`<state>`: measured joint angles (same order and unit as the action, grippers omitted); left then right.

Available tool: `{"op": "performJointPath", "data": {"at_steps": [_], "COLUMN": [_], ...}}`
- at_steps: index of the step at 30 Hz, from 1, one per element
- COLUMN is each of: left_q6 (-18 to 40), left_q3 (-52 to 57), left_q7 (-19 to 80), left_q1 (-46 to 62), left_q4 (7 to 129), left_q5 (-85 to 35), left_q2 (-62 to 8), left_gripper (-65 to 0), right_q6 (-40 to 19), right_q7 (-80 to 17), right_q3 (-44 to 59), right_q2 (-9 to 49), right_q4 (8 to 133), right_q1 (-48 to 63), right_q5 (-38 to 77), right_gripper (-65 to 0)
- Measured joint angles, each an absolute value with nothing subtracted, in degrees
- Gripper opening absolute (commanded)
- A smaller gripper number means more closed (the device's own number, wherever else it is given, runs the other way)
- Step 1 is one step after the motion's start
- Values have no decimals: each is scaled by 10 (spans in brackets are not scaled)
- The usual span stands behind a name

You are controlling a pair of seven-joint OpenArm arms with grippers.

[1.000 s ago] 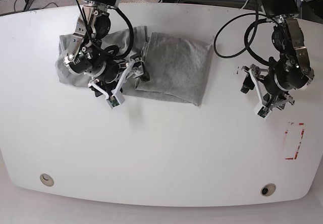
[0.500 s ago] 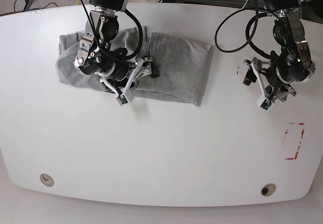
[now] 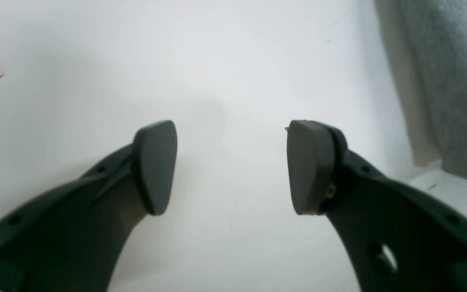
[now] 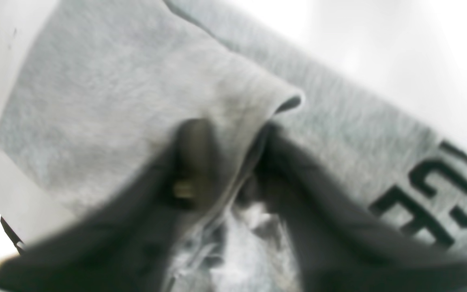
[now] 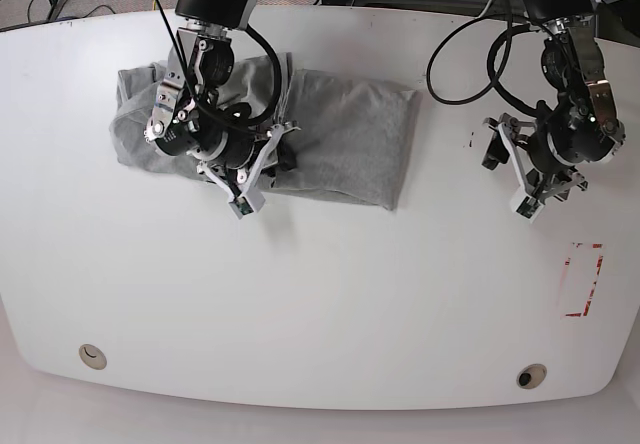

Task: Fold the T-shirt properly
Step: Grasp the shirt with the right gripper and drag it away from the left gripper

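Pinching a fold of the T-shirt (image 4: 108,105), the right hand (image 4: 229,162) grips; left hand (image 3: 229,166) is partly open.

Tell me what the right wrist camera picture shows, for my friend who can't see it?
The right pincer is shut on a rolled fold of the grey T-shirt, seen blurry and very close. Dark block letters are printed on the shirt at the lower right, and the white table shows at the top right.

The T-shirt (image 4: 108,93) is soft, matt heather-grey cloth with a fuzzy knit surface and flat black printed lettering. The table (image 5: 330,304) is smooth white with a faint sheen. The left gripper's fingers (image 3: 154,166) look like matt dark plastic.
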<state>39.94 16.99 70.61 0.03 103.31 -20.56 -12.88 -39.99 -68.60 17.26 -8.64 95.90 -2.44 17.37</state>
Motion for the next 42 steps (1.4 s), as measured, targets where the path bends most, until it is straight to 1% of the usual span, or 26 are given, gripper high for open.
{"op": "performJointPath", "data": {"at_steps": [9, 15, 19, 21, 36, 39, 42], "left_q6": [399, 399, 399, 399, 399, 399, 399], "left_q3": [170, 170, 169, 168, 167, 167, 167], "left_q7": [706, 706, 706, 706, 706, 706, 706], "left_q1": [0, 0, 1, 4, 10, 9, 10], "left_q4": [1033, 1033, 1033, 1033, 1032, 1032, 1032], "left_q5": [-206, -205, -204, -205, -205, -205, -205], "left_q2": [-129, -129, -129, -129, -129, -129, -129], "left_gripper": [-247, -247, -247, -247, -247, -247, -247], "right_q6": [-401, -401, -400, -401, -400, -400, -400], "right_q7": [-684, -694, -721, -736, -735, -731, -731], "right_q3": [173, 173, 173, 173, 173, 173, 172], "right_q2": [-87, -87, -87, -87, -77, -73, -63], "right_q4": [963, 1015, 1039, 1041, 1041, 1027, 1002], "right_q1": [-24, -22, -31, -40, -70, -72, -72], "right_q5": [173, 173, 174, 171, 167, 170, 172], "right_gripper": [-650, -650, -650, -650, -650, -623, -531]}}
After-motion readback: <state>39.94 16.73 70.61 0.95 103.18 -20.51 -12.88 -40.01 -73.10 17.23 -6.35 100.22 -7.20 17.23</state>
